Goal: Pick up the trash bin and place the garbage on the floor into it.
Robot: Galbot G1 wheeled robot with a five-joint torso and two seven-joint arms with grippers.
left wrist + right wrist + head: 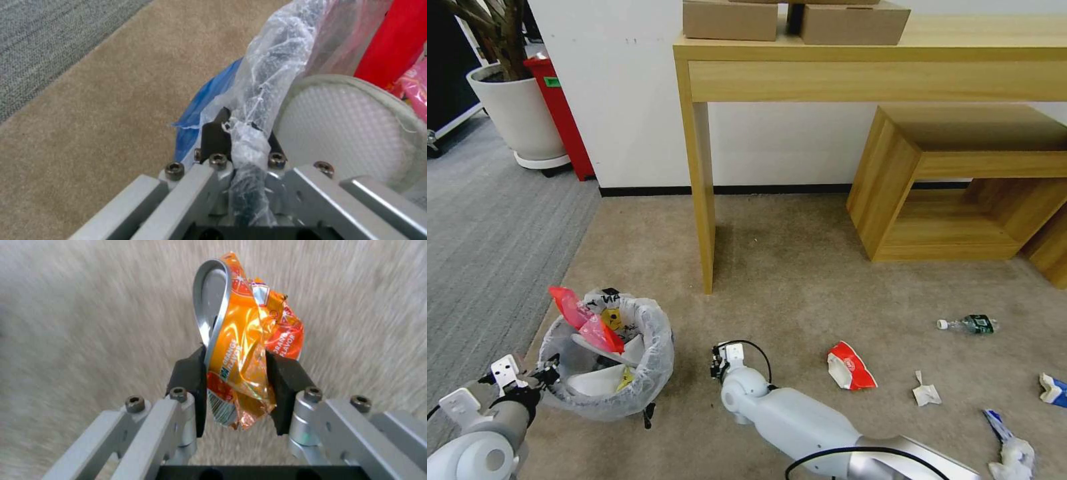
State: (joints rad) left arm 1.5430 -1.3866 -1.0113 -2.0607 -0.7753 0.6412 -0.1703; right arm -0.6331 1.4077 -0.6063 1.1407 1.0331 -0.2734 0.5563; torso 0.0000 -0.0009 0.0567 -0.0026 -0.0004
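Two loads: left gripper clamping trash bin rim, right gripper pinching crushed orange can.

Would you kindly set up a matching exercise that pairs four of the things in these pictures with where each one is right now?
Things:
1. crushed orange can
2. trash bin
3. green-labelled bottle
4. white slipper

Places:
A. lying on the beige carpet near the low wooden shelf
B. inside the bin, beside the red plastic bag
C. pinched between the jaws of the right gripper
D. held by its rim and liner in the left gripper

Pairs: 1-C, 2-D, 3-A, 4-B
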